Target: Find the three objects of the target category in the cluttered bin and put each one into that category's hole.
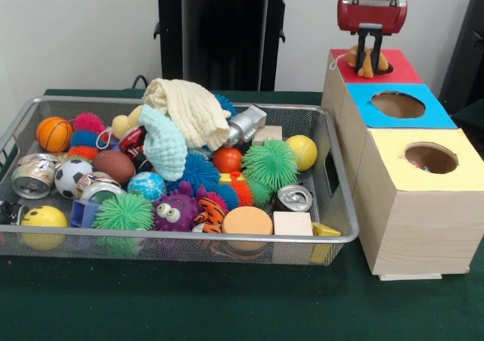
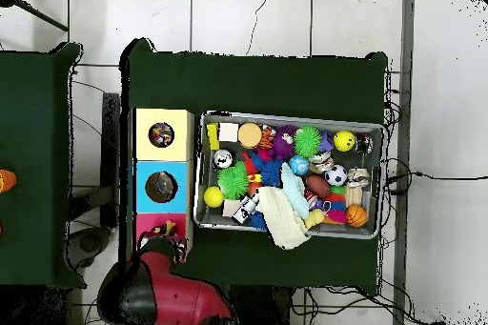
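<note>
On your green-covered bench (image 1: pixel 227 303), the silver wire-mesh bin (image 1: pixel 333 205) sits beside the wooden three-hole box (image 1: pixel 412 212). Your end effector (image 1: pixel 368 57) pinches a small tan plush toy (image 1: pixel 366 60) over the red hole (image 1: pixel 393 69); it looks light and squashy, best held mid-body.

Front view: camera raised, well above table height, close in, looking down at a slant over the green table (image 1: pixel 227 303); wire bin (image 1: pixel 181 239) at left, row of three boxes (image 1: pixel 412 205) at right. Overhead view: camera high, looking straight down, much farther out; whole table (image 2: pixel 257 78) plus surrounding floor tiles (image 2: pixel 253 16). Shared: the bin (image 2: pixel 291 116), the boxes (image 2: pixel 162 183), the tabletop. Overhead is turned half round, boxes left of bin.
</note>
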Robot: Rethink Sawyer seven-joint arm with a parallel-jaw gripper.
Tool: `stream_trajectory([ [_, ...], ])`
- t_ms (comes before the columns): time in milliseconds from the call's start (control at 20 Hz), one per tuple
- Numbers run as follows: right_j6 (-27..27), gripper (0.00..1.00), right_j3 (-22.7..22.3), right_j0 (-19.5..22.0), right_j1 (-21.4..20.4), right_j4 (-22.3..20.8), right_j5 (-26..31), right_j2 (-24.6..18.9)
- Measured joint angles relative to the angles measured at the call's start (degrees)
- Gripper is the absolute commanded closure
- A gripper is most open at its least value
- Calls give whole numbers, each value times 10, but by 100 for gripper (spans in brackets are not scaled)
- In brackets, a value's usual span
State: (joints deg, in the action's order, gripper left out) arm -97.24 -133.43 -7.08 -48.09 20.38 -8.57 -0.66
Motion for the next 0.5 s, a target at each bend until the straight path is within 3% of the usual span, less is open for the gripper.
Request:
stream_trajectory([
  [500,-49,100,-8,-17,7,7,-44,5],
])
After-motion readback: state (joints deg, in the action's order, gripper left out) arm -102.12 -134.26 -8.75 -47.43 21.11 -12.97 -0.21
